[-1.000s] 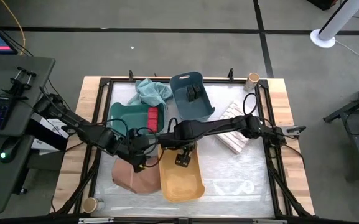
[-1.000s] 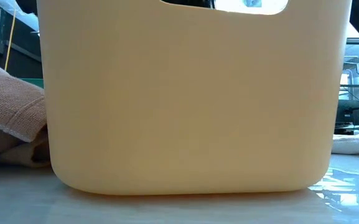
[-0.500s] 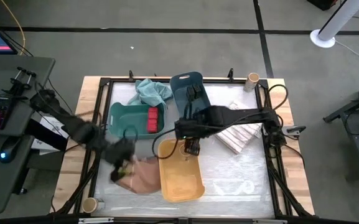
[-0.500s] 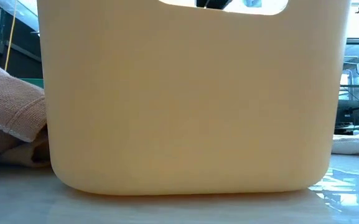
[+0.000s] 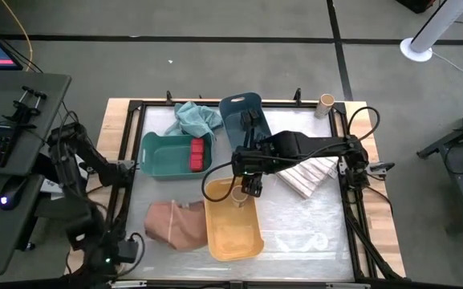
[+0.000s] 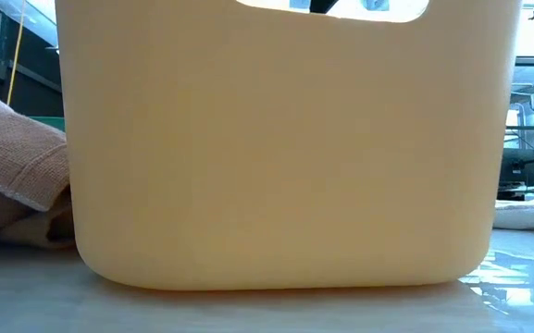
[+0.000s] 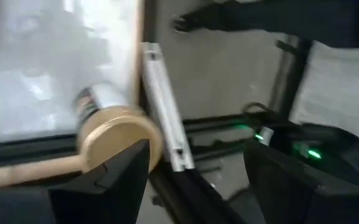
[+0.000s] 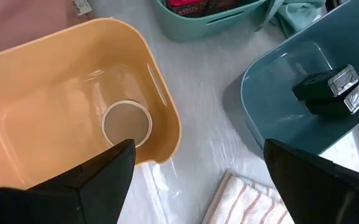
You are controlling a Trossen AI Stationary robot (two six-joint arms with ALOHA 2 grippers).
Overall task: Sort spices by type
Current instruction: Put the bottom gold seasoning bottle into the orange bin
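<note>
Above yellow bin point(image 5: 233, 233) rim, right end effector point(image 5: 247, 186) open, tan jar point(image 8: 127, 122) inside

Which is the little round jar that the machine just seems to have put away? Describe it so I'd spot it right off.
Find the yellow bin at the table's front middle. The tan round jar stands upright inside its far end, right below the open right end effector. It is the only item in that bin; the other bins hold red or dark boxy containers.

No text, brand, number or sign can be read. A dark label is seen on a tan jar point(image 7: 107, 118), but it is blurred.
</note>
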